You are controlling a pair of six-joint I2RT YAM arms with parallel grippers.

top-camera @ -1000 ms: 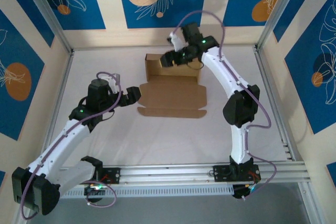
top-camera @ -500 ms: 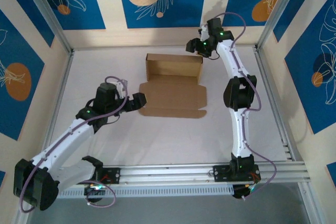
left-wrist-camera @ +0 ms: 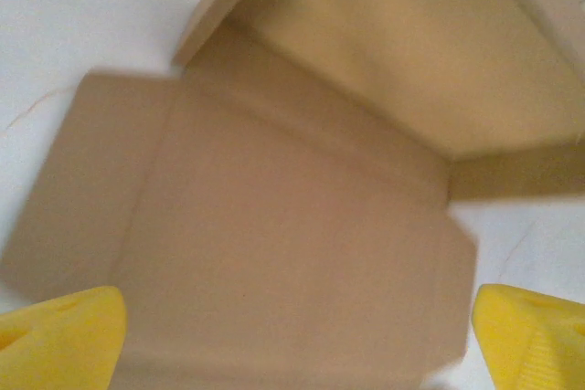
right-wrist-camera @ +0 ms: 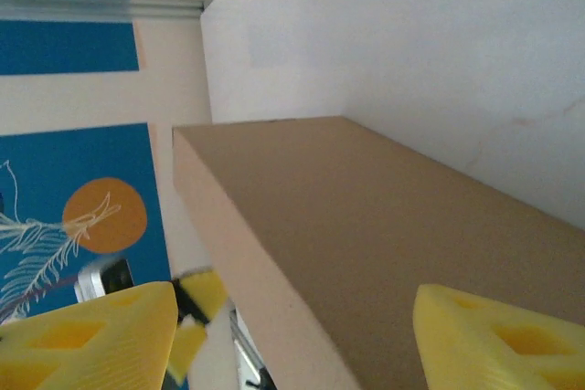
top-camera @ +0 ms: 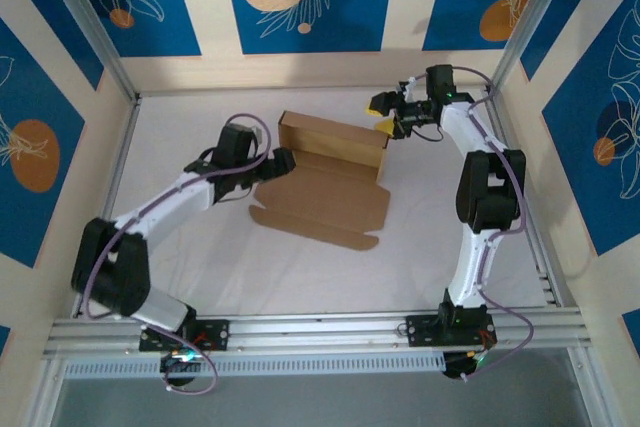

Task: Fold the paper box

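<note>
Box (top-camera: 330,187) between left claw (top-camera: 283,162) and right claw (top-camera: 382,115)

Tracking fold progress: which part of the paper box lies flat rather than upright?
The near lid panel lies flat on the table; the far tray section has standing walls.

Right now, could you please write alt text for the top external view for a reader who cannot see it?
A half-folded brown paper box lies on the white table, far walls standing, lid panel flat on the near side. The open left gripper is at its left edge; the open right gripper is by its far right corner.
</note>
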